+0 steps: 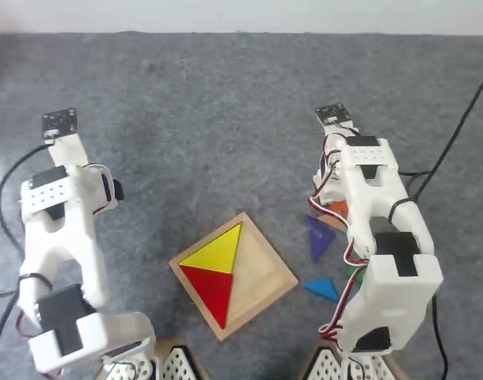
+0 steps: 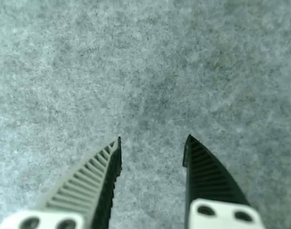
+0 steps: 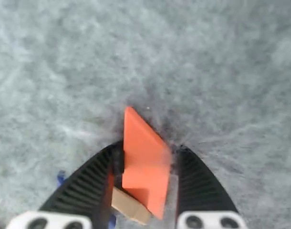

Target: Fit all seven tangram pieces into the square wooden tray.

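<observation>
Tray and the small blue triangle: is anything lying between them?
Nothing. The high view shows only bare grey mat between the tray and the blue triangle.

Left arm (image 1: 61,237): is stretched forward from its base, with the wrist pitched down. Left gripper (image 2: 153,143): jaws are held apart. Right arm (image 1: 380,229): is stretched forward alike. Right gripper (image 3: 149,147): jaws are closed on an orange piece (image 3: 144,164), which is gripped by its edges.
</observation>
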### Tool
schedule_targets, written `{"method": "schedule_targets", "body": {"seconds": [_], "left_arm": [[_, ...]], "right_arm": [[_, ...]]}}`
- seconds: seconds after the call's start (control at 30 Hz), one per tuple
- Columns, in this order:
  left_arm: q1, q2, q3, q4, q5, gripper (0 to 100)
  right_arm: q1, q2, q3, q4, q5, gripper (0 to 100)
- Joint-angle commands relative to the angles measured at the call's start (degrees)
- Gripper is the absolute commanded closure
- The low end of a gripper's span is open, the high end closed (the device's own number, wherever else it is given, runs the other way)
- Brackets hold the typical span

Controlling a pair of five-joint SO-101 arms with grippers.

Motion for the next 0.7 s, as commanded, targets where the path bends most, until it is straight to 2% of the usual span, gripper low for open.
{"method": "schedule_targets", "body": {"seconds": [0.0, 0.17, 0.4, 0.53, 0.67], "left_arm": [[0.2, -0.9, -0.3, -1.1, 1.0, 79], [0.2, -0.9, -0.3, -1.1, 1.0, 79], [0.2, -0.9, -0.3, -1.1, 1.0, 79], [0.2, -0.9, -0.3, -1.1, 1.0, 79], [0.2, -0.9, -0.4, -1.2, 1.0, 79]], "right_arm": [[0.0, -0.6, -1.8, 0.1, -0.6, 94.7], [0.0, -4.3, -4.5, 5.1, -0.9, 94.7], [-1.7, -19.5, -8.6, 16.1, -1.1, 94.7], [-7.9, -25.5, -4.9, 22.2, -5.0, 95.0], [-18.9, -28.5, 4.2, 17.9, -11.8, 95.5]]}}
